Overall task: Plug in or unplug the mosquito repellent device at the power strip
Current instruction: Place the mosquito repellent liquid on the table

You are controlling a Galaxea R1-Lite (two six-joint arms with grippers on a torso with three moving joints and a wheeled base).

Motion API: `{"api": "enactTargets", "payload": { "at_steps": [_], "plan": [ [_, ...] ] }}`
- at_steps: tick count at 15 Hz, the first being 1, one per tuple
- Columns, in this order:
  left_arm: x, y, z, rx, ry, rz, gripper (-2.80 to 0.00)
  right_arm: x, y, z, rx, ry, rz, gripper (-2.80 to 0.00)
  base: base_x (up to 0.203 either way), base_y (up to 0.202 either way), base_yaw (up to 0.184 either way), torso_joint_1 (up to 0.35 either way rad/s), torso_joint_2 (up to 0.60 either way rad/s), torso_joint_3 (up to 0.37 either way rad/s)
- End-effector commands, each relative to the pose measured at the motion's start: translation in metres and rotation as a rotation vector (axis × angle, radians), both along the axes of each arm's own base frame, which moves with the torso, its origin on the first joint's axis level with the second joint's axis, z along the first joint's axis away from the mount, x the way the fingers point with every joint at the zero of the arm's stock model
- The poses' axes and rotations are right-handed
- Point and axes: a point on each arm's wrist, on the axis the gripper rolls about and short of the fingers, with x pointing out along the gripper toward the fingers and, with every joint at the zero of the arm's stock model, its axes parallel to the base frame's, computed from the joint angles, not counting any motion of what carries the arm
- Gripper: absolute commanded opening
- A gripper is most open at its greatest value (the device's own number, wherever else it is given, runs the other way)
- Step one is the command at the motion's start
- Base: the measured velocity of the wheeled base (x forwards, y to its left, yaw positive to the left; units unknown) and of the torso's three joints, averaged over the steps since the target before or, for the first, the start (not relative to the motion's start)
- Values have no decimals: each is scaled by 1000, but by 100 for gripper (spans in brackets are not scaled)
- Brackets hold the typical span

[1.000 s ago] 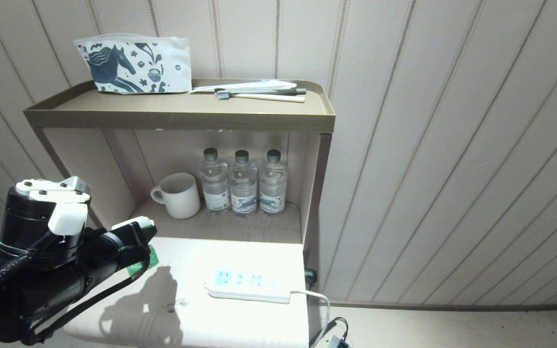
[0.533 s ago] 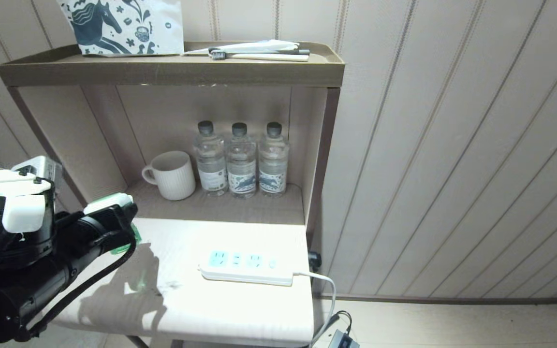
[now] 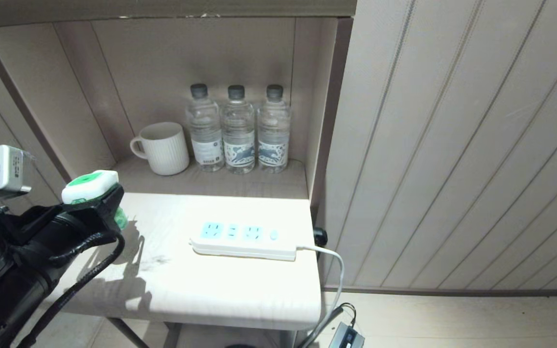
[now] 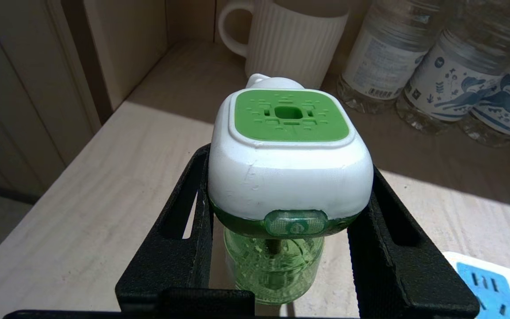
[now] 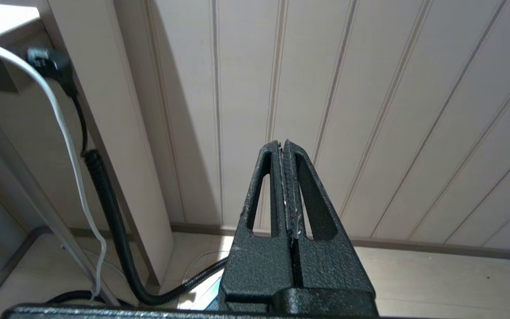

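Three sockets [image 3: 231, 231] in a row on the strip [image 3: 242, 246], none occupied; so reads as plugging in, not yet begun. Grips the device [image 3: 90, 186] in the left claw [image 3: 98, 202], black fingers [image 4: 184, 221] pressed against both flanks of the white head, green top up, green bottle [image 4: 272, 266] hanging below between them. Hovers over the 9 o'clock edge of the table [image 3: 186, 295] in the head view, clear of the surface. Finds the strip at roughly 3 o'clock from the claw, well apart, flat on the table with blue faces up. Runs 9-to-3 along its long axis, cord [image 3: 329, 256] leaving the 3 o'clock end, button [image 3: 273, 235] just inside that end. Puts the 9 o'clock socket nearest the device, so probably the natural target. Cannot see the prongs; likely on the far side of the head, away from the wrist camera, where a white nub [image 4: 261, 80] shows. Calls, by that guess, for a tilt of the device until the prongs point down at the socket face, then a sideways carry toward 3 o'clock and a straight push down. Risks sliding the loose strip if pushed at an angle. Leaves mug [image 3: 162, 147] and bottles [image 3: 237, 128] at 12 o'clock in the shelf recess, away from the path. Keeps the right claw [image 5: 287, 186] out of it: fingers pressed together, empty, low beside the table leg, facing the panelled wall. Makes the left arm the nearer one and the only one loaded.
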Motion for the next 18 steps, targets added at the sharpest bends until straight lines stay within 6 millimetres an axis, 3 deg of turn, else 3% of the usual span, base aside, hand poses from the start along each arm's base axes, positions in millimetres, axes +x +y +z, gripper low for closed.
{"api": "enactTargets", "payload": {
  "at_steps": [1, 6, 18],
  "plan": [
    [1, 0, -2, 11, -5, 5, -280, 0, 0, 0, 1, 0, 1, -280, 0, 0, 0, -179, 473, 288],
    [3, -2, -1, 9, -8, 4, -280, 0, 0, 0, 11, 0, -1, -280, 0, 0, 0, -132, 384, 245],
    [13, -8, 0, 140, 4, 3, -280, 0, 0, 0, 18, 0, 0, -280, 0, 0, 0, -5, 17, 11]
  ]
}}
